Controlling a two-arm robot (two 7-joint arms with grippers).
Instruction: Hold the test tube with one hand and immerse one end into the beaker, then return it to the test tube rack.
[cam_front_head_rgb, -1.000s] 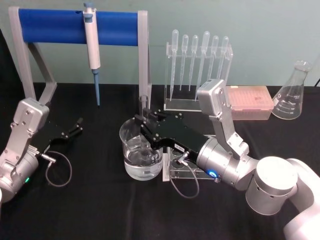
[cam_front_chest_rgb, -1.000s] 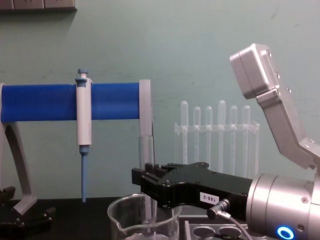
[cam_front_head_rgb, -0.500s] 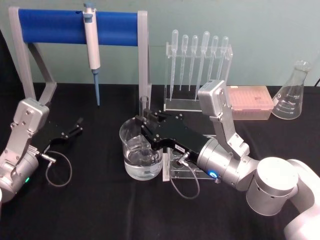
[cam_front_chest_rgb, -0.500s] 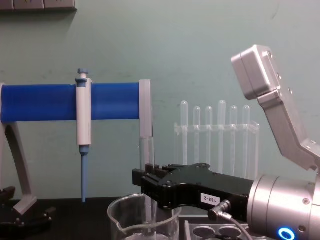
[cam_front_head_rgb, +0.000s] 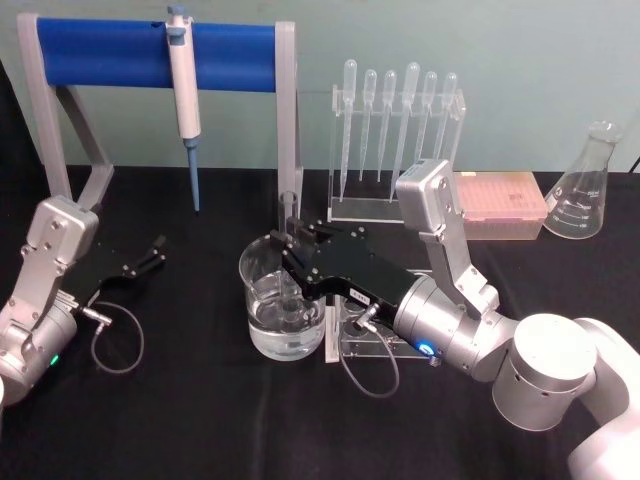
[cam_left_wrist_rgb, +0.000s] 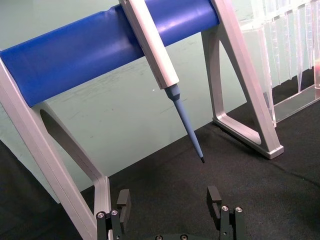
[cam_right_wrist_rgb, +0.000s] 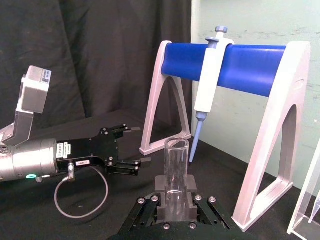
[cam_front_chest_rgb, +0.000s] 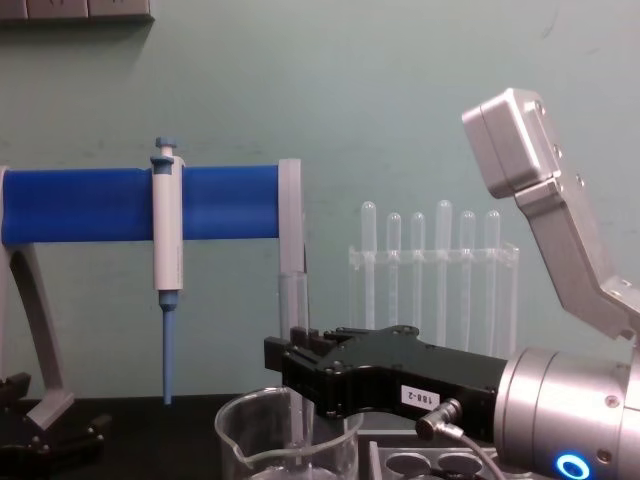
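Item 1: clear glass round-bottomed test tube (cam_front_head_rgb: 288, 212), upright, pinched between the black jaws of my right gripper (cam_front_head_rgb: 291, 250), over the middle of the black counter (cam_front_head_rgb: 200, 420).
- Right wrist view: the jaws are pressed on both sides of the tube, with its open rim above them.
- Head view: the lower end is down inside the wide clear glass beaker (cam_front_head_rgb: 258, 325), which holds water (cam_front_head_rgb: 285, 332). I cannot tell how deep the tip sits.
- Chest view: the tube's top rises above my jaws.

Item 2: clear test tube rack (cam_front_head_rgb: 378, 346), under my right wrist, just beside the beaker.

Item 3: my left gripper (cam_front_head_rgb: 153, 252), low over the counter at left.
- Left wrist view: jaws spread apart.
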